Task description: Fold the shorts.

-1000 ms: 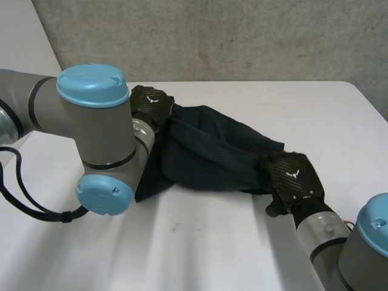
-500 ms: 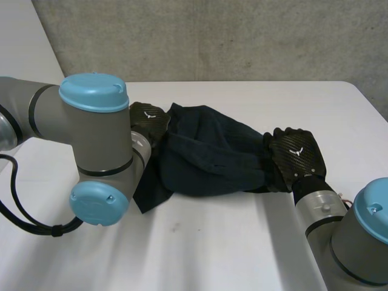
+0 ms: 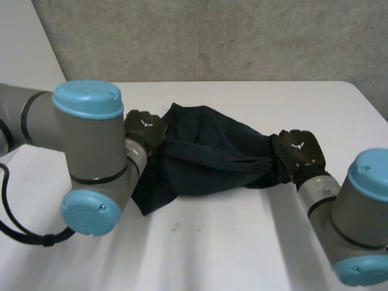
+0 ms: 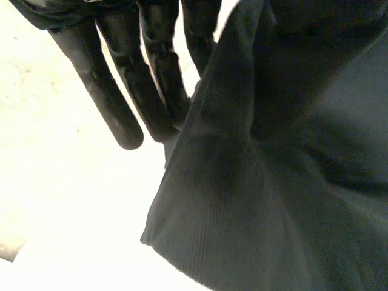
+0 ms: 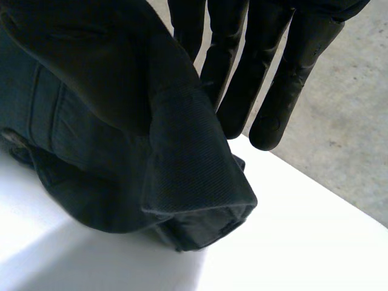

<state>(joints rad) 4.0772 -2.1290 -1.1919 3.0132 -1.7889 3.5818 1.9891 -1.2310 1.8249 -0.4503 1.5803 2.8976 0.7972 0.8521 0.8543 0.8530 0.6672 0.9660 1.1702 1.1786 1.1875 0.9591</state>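
The dark navy shorts (image 3: 206,151) hang bunched and stretched between my two hands above the white table (image 3: 212,254). My left hand (image 3: 145,127) holds their left end, where a flap droops to the table. In the left wrist view the fingers (image 4: 115,103) are straight and the cloth (image 4: 273,182) runs up beside them into the palm. My right hand (image 3: 298,151) grips the right end. In the right wrist view a thick folded hem (image 5: 182,182) sits under the straight fingers (image 5: 273,91), pinched at the palm.
A grey concrete wall (image 3: 212,36) runs behind the table's far edge. My left arm's big elbow joint (image 3: 91,151) stands in front of the left end of the shorts. Bare table lies in front of the shorts.
The right hand has risen and moved away from me, closing on the shorts' right end and drawing the cloth taut. The left hand has come slightly down and toward me.
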